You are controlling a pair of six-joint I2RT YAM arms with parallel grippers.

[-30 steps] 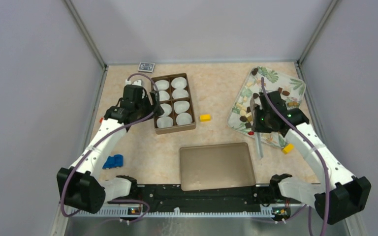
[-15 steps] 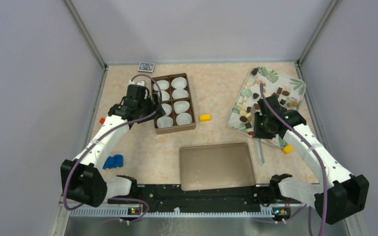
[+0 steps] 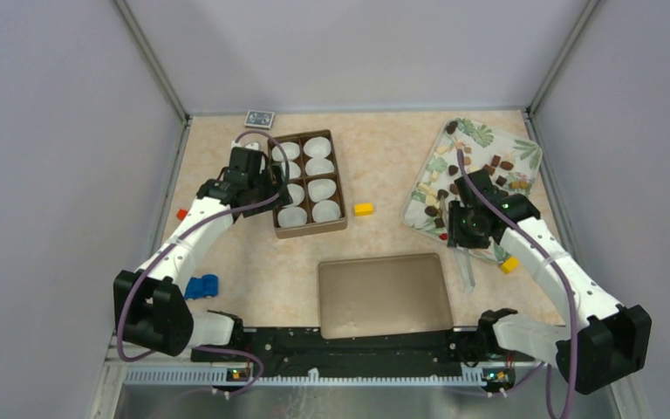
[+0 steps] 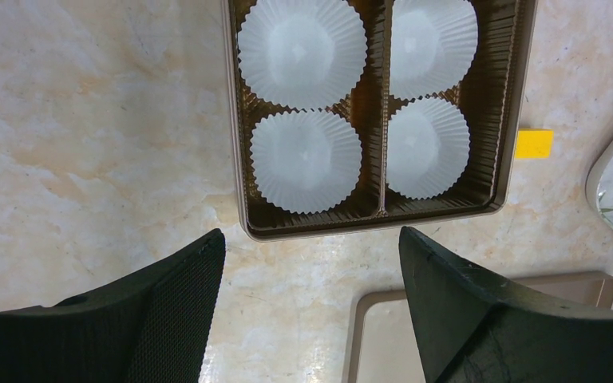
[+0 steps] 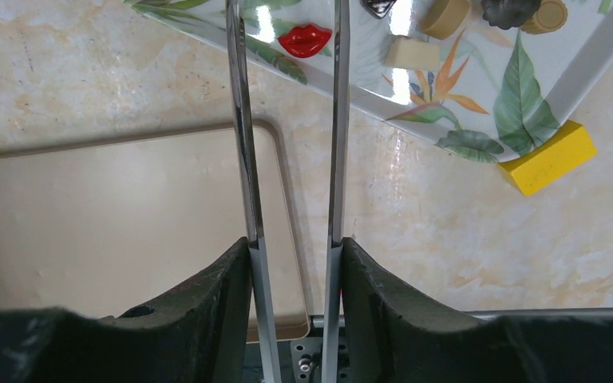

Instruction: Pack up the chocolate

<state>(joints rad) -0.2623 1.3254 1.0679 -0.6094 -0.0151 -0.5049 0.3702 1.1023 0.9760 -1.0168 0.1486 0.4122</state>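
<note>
Overhead, a marbled bench (image 3: 384, 148) walled on three sides. Toward the far right corner, a leaf-print tray (image 3: 480, 133) strewn with the chocolate (image 3: 495, 164): tiny dark, mid-brown and tan pieces, loose and mostly apart, none yet in the box. Toward the far left, a brown box (image 3: 310, 229) of eight white paper cups (image 3: 312, 188), all seemingly empty. At the near edge, mid-bench, a flat tan lid (image 3: 384, 295). Between box and tray, one yellow block (image 3: 364, 209).

Right fingers (image 5: 207, 295) clamped on slim metal tweezers (image 5: 338, 159), blades parted with nothing seen between, tips running out of the wrist view past the tray's near edge, beside a red lip-shaped piece (image 5: 304, 40). Left fingers (image 4: 183, 303) spread wide and empty, hovering over the box's near end.

Probably light, rigid and smooth, so prone to skating on the glossy tray or popping out from between steel tips; likely scuffed by hard pinching. Best taken across two flat opposite sides of a cube, or across the widest part of a round piece, low near the tray, with a gentle squeeze. Easiest to begin with a piece lying clear of its neighbours.
</note>
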